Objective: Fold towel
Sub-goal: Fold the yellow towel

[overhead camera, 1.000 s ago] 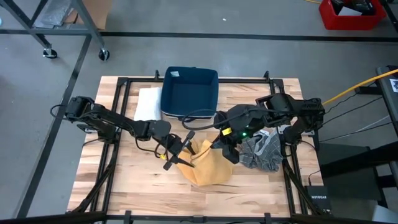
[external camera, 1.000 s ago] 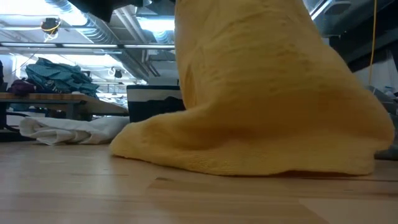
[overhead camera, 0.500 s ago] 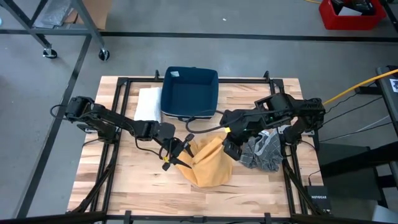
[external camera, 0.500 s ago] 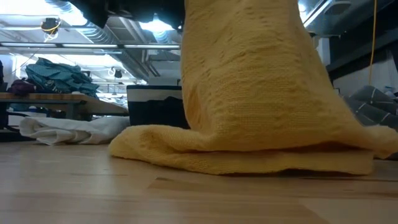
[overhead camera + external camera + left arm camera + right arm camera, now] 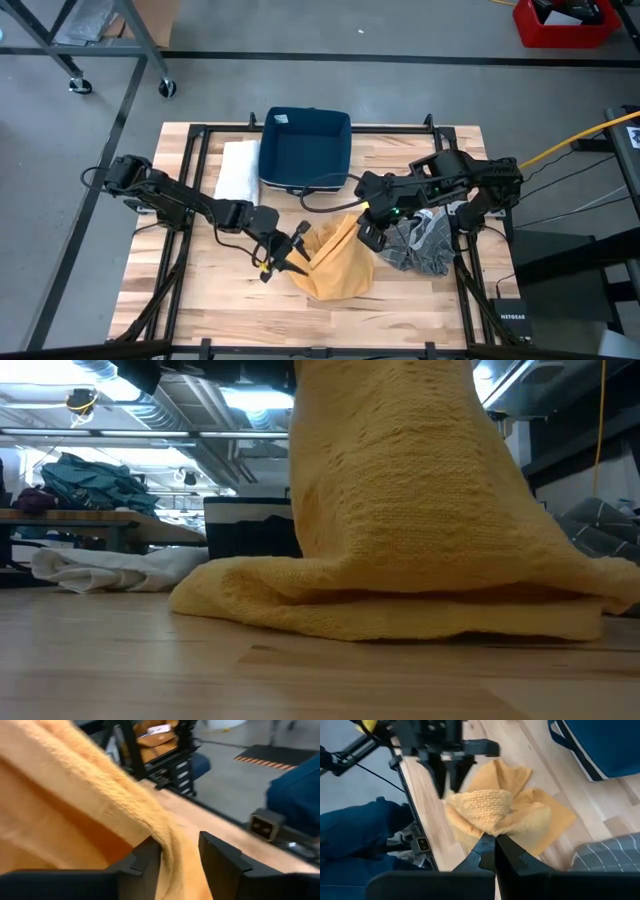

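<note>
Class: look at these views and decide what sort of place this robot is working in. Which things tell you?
Probably a workshop or robotics lab: bare grey concrete floor around the wooden slat table, exposed ceiling ducts, and a wheeled metal cart frame nearby.

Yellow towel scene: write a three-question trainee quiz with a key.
1. True or false: the right gripper is shut on the yellow towel.
2. Which lies beside the blue bin on its left in the high view? A) white cloth B) grey checked cloth C) a red mug
3. Fill in: a fold of towel runs between the left gripper's ____.

Key: 1 true; 2 A; 3 fingers.
</note>
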Motion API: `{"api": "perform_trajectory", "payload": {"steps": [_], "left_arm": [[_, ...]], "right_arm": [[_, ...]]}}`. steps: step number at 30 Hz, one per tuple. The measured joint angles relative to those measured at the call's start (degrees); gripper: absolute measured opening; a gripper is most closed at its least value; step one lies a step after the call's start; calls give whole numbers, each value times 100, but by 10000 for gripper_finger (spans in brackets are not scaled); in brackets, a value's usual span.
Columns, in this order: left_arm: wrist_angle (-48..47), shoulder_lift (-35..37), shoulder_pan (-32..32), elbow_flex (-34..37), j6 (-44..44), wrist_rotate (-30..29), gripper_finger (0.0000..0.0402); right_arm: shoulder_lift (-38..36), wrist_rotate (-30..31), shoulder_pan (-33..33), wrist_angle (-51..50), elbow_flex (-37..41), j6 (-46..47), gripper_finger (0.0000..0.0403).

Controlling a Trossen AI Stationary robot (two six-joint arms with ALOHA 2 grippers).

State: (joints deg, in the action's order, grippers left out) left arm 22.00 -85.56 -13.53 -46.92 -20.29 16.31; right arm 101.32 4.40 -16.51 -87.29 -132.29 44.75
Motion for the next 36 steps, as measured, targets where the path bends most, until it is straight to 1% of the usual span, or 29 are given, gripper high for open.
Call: {"api": "perform_trajectory", "payload": {"steps": [3, 7, 9, 12, 15, 22, 25, 27, 31, 34, 36], "left_arm": [[-2, 0, 44, 0, -2, -259, 85], [-8, 18, 88, 0, -10, -570, 26], [-34, 82, 121, 3, -36, -768, 8], [-72, 266, 189, 7, -153, -1005, 10], [-47, 625, 269, 9, -277, -1099, 5], [-73, 1863, 562, 7, -268, -1101, 3], [-110, 2419, 662, 7, -261, -1106, 4], [-225, 2772, 712, 7, -258, -1104, 2], [-689, 3413, 736, 7, -249, -1108, 4], [-1257, 3831, 736, 7, -245, -1115, 2], [-1686, 4087, 736, 7, -243, -1115, 3]], "right_arm": [[0, -4, 0, 82, 0, 0, 1], [0, -53, -4, -18, 0, -3, 1], [0, -130, -2, -45, 0, -7, 1], [-1, -249, -2, -126, 0, -6, 1], [-2, -388, -2, -166, -1, -6, 1], [-2, -361, -2, -271, 0, -7, 1], [-2, -103, -2, -272, 0, -10, 1], [-1, 182, -2, -261, -2, -11, 1], [0, 1040, -2, -159, -2, -13, 1], [-1, 1729, -2, 116, -2, -13, 1], [-1, 2068, -2, 385, -2, -10, 1]]}}
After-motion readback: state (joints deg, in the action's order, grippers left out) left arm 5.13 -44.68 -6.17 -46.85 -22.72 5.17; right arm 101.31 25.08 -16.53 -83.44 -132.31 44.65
